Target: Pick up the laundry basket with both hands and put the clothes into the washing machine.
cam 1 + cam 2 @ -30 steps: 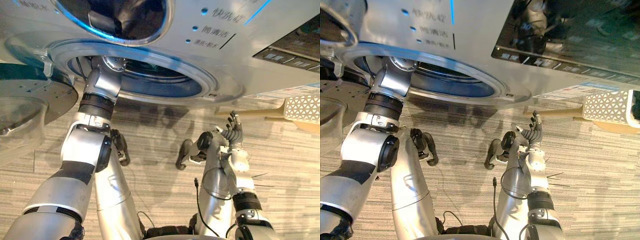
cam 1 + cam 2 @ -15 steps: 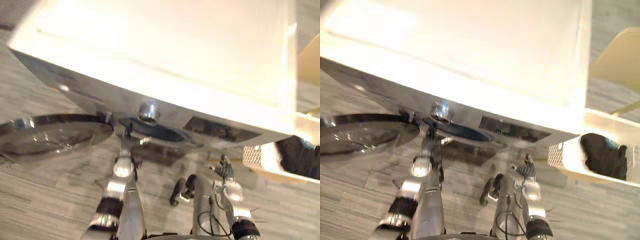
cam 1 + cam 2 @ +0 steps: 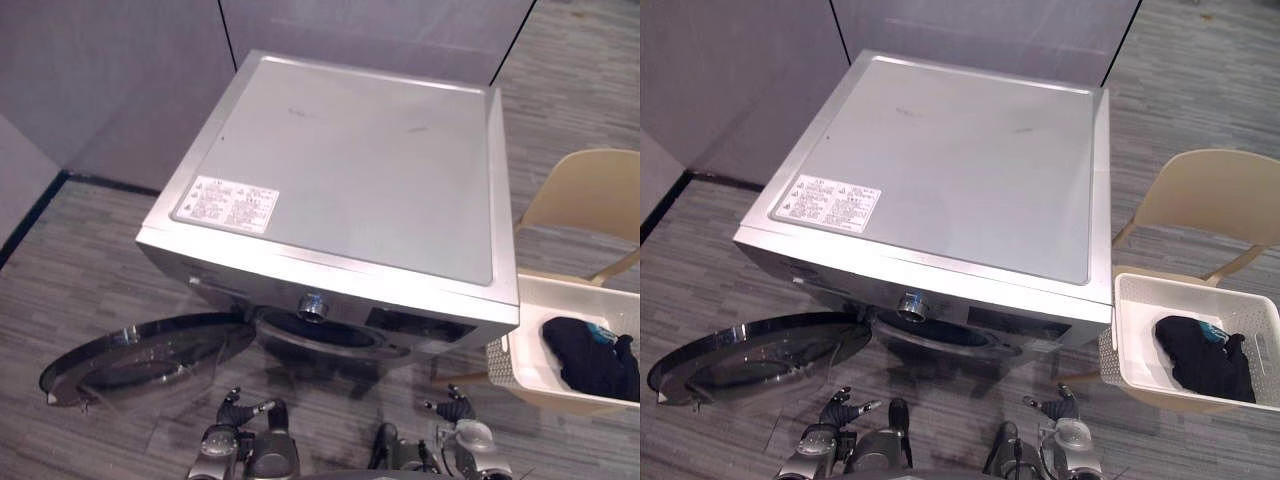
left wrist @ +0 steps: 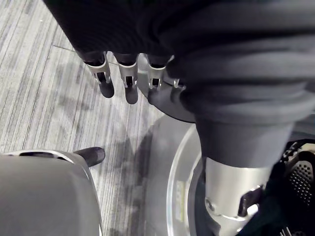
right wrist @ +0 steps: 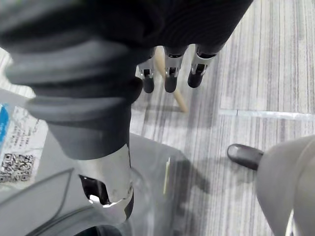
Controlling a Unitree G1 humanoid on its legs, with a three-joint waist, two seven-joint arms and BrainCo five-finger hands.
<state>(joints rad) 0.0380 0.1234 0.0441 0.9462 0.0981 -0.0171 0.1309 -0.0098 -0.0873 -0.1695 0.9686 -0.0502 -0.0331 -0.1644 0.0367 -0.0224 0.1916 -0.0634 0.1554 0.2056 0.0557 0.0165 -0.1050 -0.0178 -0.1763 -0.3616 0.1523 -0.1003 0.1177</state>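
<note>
Two hands sit low at the near edge of the head views, both empty and just in front of the washing machine point(image 3: 350, 170). The left hand point(image 3: 228, 432) is below the open door point(image 3: 150, 355), and its wrist view shows its fingers point(image 4: 129, 84) hanging straight and relaxed over the grey striped floor point(image 3: 90, 260), touching nothing. The right hand point(image 3: 1070, 436) is off to the other side, below the machine's front right corner. Its fingers point(image 5: 170, 78) are likewise straight and loose with nothing between them, and a pale chair leg point(image 5: 174, 96) crosses the floor beyond the fingertips. The machine is silver and seen from above, with a white label point(image 3: 225, 203) near the front left of its flat top and a round knob point(image 3: 313, 306) on the front edge. Below the knob the round drum opening point(image 3: 330, 332) is uncovered, and the door is swung wide to the robot's left, lying nearly flat and low over the floor. The white laundry basket point(image 3: 1132, 340) stands to the right of the machine, close to its front right corner, resting on the seat of a beige chair point(image 3: 1215, 200). Dark clothes point(image 3: 1200, 362) with a small patch of blue lie in the basket, well apart from both hands.
</note>
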